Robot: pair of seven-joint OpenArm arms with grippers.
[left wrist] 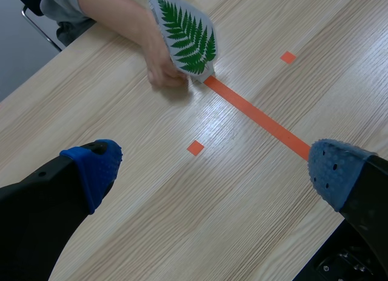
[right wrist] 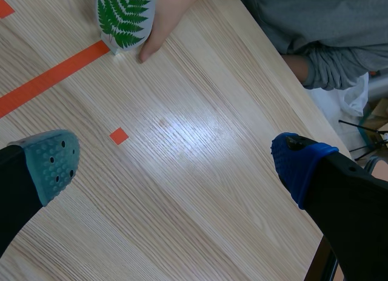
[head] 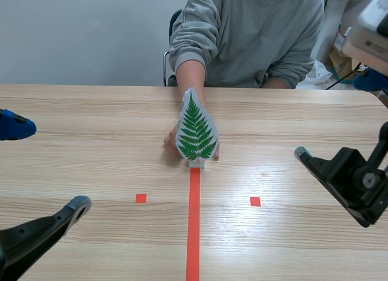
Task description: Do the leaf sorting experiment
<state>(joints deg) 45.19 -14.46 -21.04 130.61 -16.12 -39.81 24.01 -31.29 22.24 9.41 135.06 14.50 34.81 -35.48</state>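
Showed a fern-leaf card upright on the table, well ahead of both pincers, partway along the orange-red tape line. Found a person's hand touching the card from behind, fingertips at its lower edges, with a grey sleeve beyond. Recorded the left pincer spread wide, holding nothing, a tape square on the table just ahead of it. Recorded the right pincer likewise wide and holding nothing, another tape square ahead, nearer its grey-green pad. Noted the hand as the one thing against the card.
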